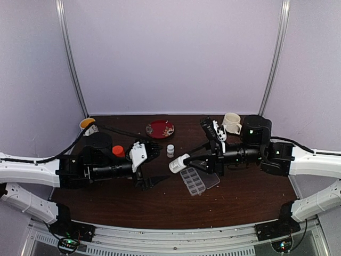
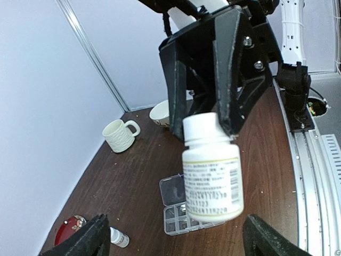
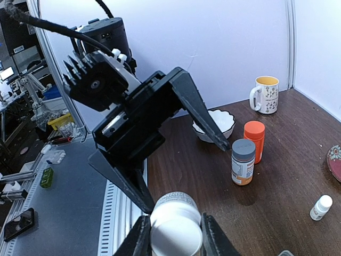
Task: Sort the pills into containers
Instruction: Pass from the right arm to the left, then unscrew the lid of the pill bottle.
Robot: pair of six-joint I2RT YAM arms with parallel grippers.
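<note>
A white labelled bottle (image 1: 178,163) hangs in the air, with my right gripper (image 3: 176,242) shut on its cap end (image 3: 176,224). In the left wrist view the bottle (image 2: 212,176) fills the middle, label toward the camera. My left gripper (image 2: 176,242) stands wide open facing it, fingers (image 2: 88,240) spread on either side with nothing between them. The clear organizer box with its containers (image 1: 194,180) lies open on the table below the bottle, also in the left wrist view (image 2: 184,205). The pills are out of view.
On the brown table stand an orange bottle (image 3: 254,140), a grey-capped bottle (image 3: 243,161), a white bowl (image 3: 216,124), a yellow mug (image 3: 266,94), a small white bottle (image 1: 170,150), a red plate (image 1: 160,128) and a white mug (image 1: 232,122).
</note>
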